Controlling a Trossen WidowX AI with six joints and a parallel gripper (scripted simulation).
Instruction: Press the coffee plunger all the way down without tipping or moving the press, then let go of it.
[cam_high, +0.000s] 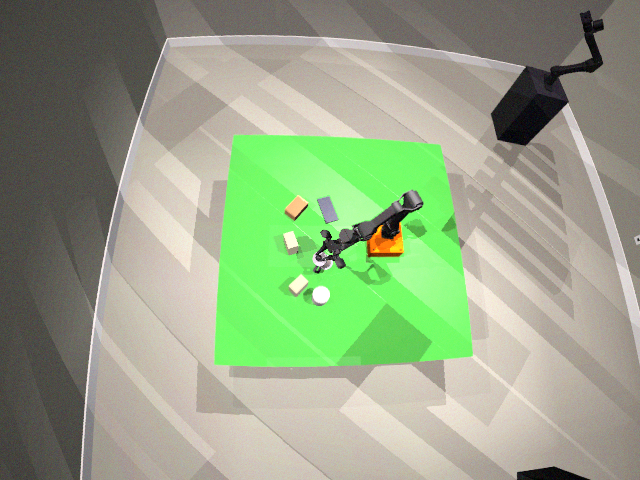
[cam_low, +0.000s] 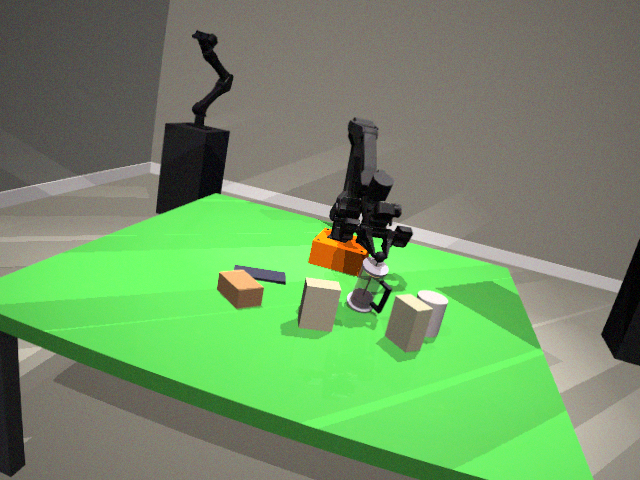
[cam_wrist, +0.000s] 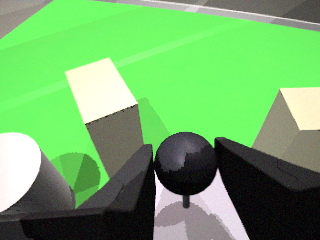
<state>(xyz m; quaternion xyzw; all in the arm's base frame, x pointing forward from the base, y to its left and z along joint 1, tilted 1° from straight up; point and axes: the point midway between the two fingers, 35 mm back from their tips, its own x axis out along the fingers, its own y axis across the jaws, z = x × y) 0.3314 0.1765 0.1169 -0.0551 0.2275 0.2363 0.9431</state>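
The coffee press stands upright on the green table, with a clear body, white lid and black handle on the right in the exterior view. Its black ball knob stands a little above the lid, with only a short piece of rod showing between them. A dark disc shows low inside the body. My gripper is shut on the knob from above, one finger at each side. In the top view the arm partly hides the press.
A cream block and another cream block stand near the press. A white cylinder stands beside the second. An orange-brown block and a dark flat slab lie farther off.
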